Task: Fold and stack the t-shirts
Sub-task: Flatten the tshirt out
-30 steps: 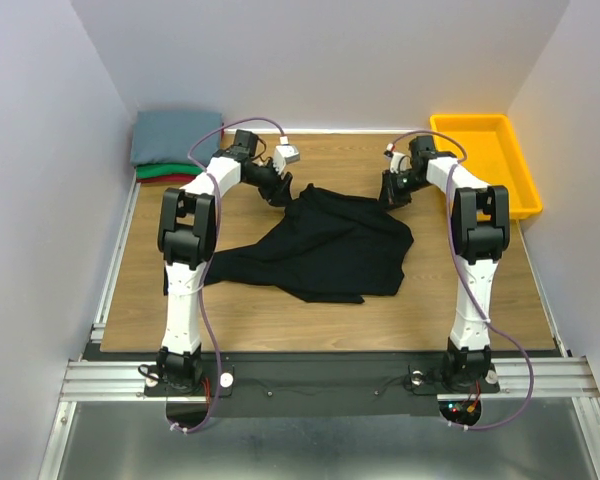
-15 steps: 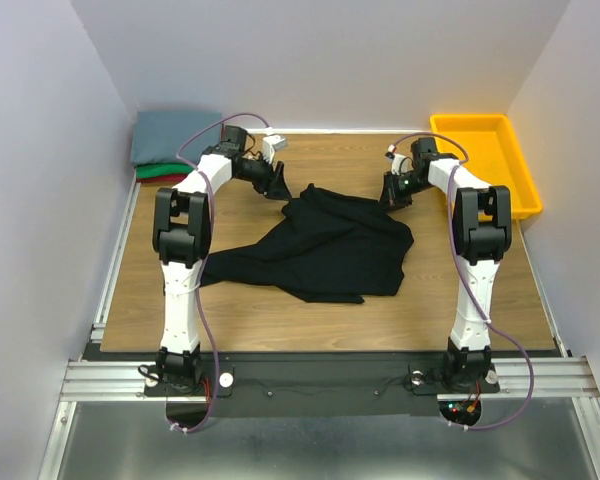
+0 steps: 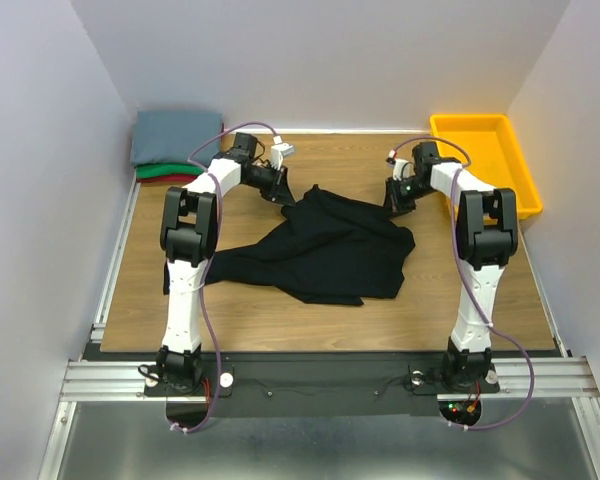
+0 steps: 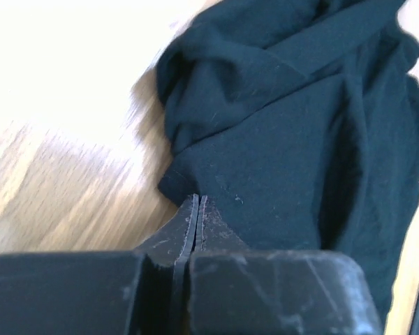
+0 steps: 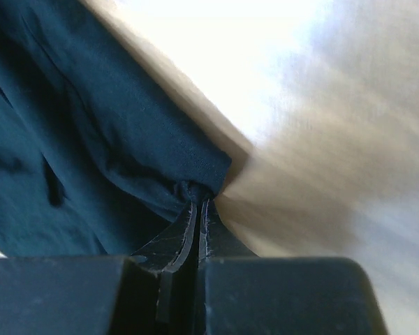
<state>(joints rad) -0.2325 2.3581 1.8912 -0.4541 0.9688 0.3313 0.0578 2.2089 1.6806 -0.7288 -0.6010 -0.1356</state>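
Lying unfolded on the wooden desk (image 3: pixel 230 310), the large black cloth t-shirt (image 3: pixel 330 245) is pinched at its far edge by the tightly closed left hand (image 4: pixel 197 202) and right hand (image 5: pixel 197 204); three folded tees (image 3: pixel 177 140) wait stacked far-left.

The loose t-shirt (image 3: pixel 335 250) lies centre, folded stack (image 3: pixel 175 140) back-left, bin (image 3: pixel 480 160) back-right.

I work in what looks like a robotics lab test cell. A pale wooden bench (image 3: pixel 280 310) is boxed in by plain white panel walls (image 3: pixel 330 60) behind it and at both sides. At its near edge lie slotted aluminium rails (image 3: pixel 100 378), where my white-and-black left arm (image 3: pixel 183 290) and right arm (image 3: pixel 473 290) are mounted, trailing loose purple cables (image 3: pixel 212 352).
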